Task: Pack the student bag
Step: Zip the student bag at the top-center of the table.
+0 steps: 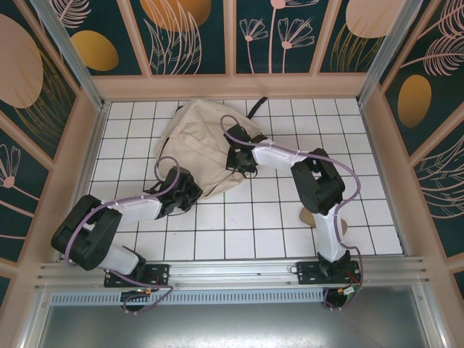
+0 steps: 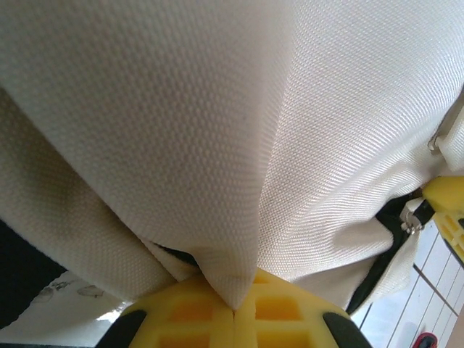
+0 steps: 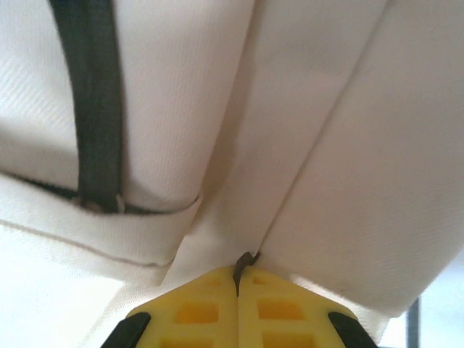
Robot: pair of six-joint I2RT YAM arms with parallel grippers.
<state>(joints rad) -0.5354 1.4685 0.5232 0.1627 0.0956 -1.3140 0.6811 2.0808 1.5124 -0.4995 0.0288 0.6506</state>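
The student bag [image 1: 197, 138], a big beige fabric backpack, lies crumpled on the white tiled table toward the back centre. My left gripper [image 1: 190, 191] sits at the bag's near-left edge. Seen from the left wrist, my left gripper [image 2: 233, 308] has its yellow fingers pressed together on a fold of the bag's cloth [image 2: 217, 109]. My right gripper [image 1: 236, 156] is at the bag's right side. From the right wrist, my right gripper [image 3: 238, 275] is shut on a thin dark edge of the bag [image 3: 348, 145], near a black fabric strap [image 3: 90, 109].
A tan round object [image 1: 310, 216] lies on the tiles, partly hidden under my right arm. Patterned walls with wooden frames [image 1: 94, 109] enclose the table on three sides. A metal rail [image 1: 232, 270] runs along the near edge.
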